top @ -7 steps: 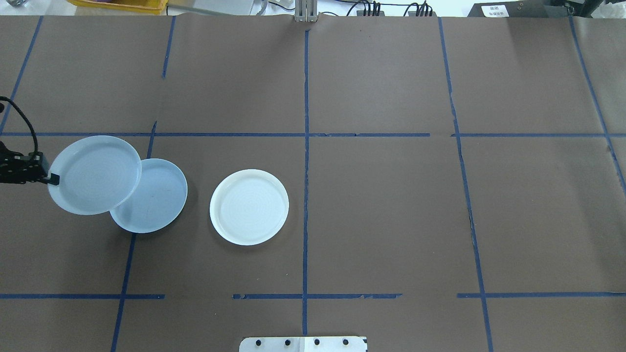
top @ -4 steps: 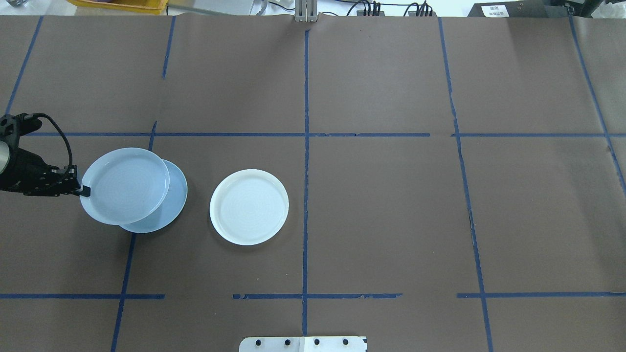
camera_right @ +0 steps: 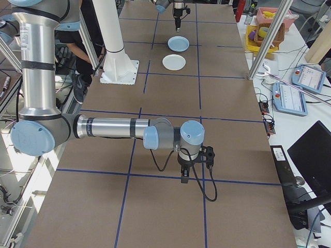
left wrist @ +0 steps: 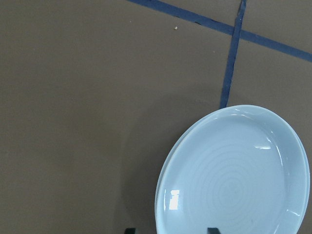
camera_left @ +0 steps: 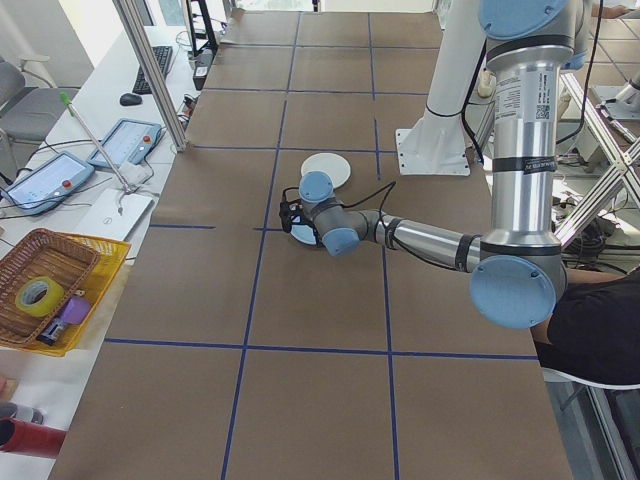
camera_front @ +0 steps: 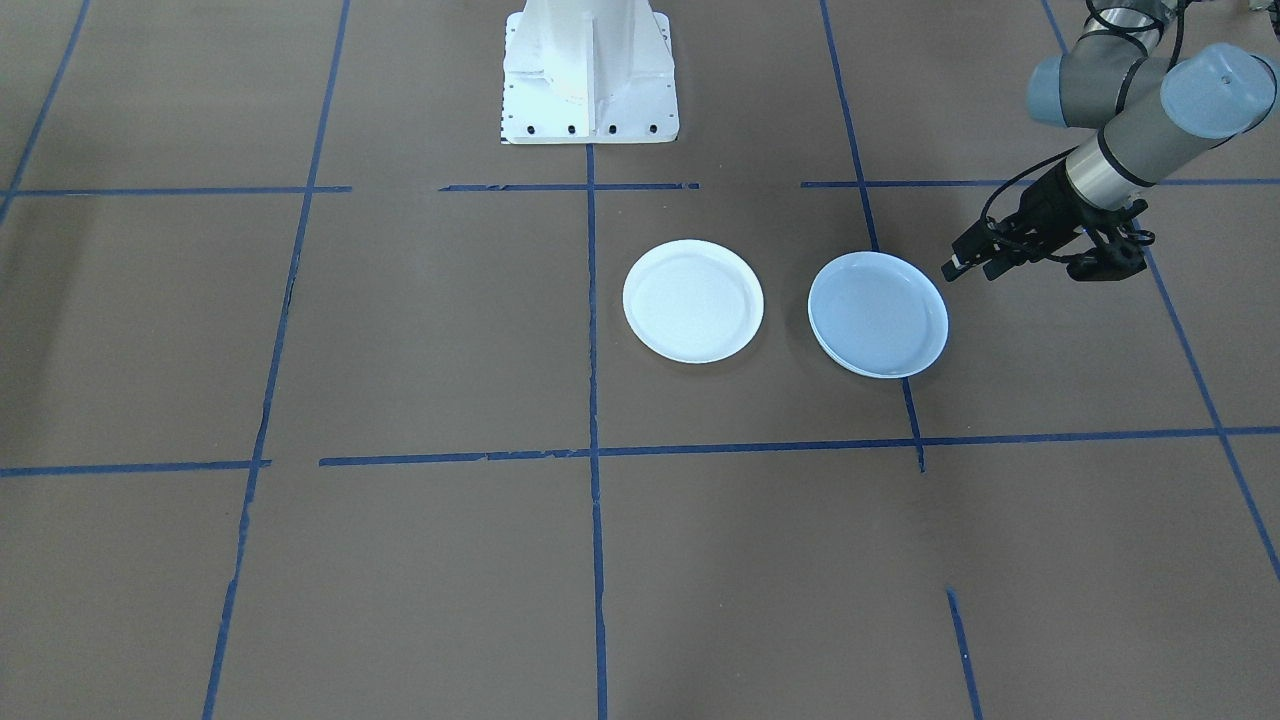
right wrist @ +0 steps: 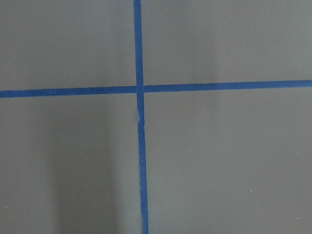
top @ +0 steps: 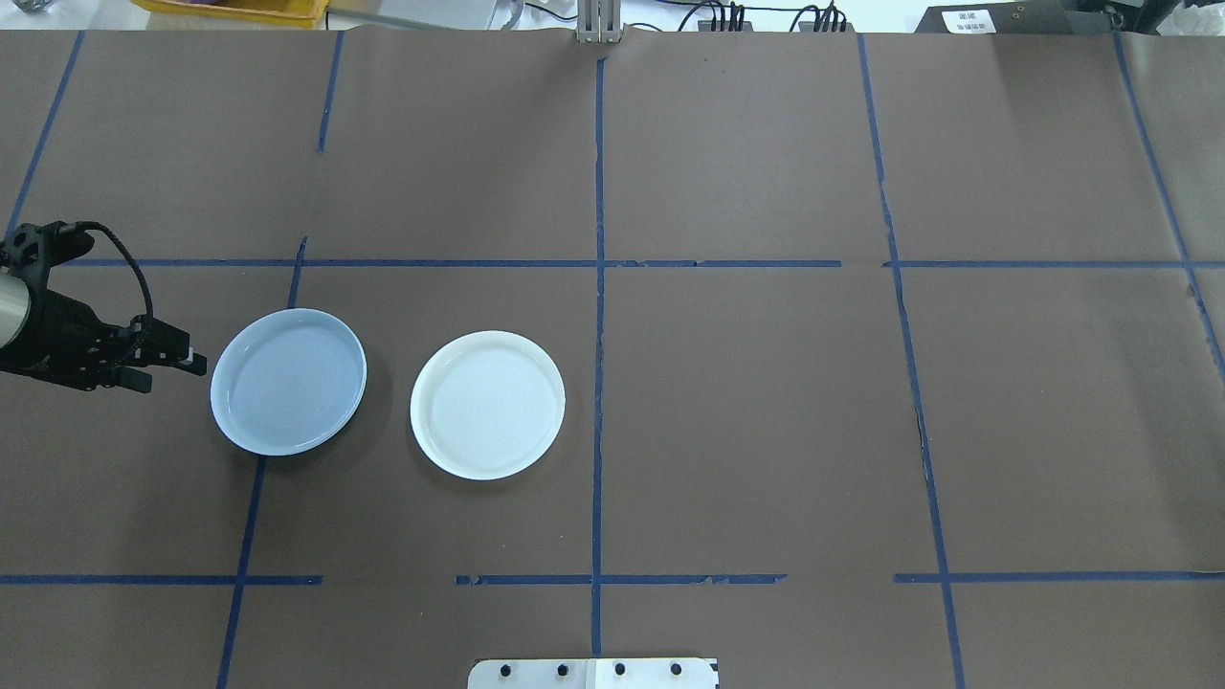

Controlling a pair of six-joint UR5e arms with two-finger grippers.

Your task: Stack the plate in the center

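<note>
Left gripper (top: 191, 361) hangs spread and empty just beside the rippled plate (top: 287, 392), which sits nested on the pale blue plate (left wrist: 163, 187).

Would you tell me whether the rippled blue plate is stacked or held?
Stacked: the rippled plate lies on the plate beneath; the left gripper is open beside it.

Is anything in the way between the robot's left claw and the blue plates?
Nothing visible is. The left gripper sits just beside the rippled blue plate, which rests on top of the plain pale blue plate. Only bare brown table lies between gripper and stack. The white plate stands on the stack's far side, out of the way.
</note>
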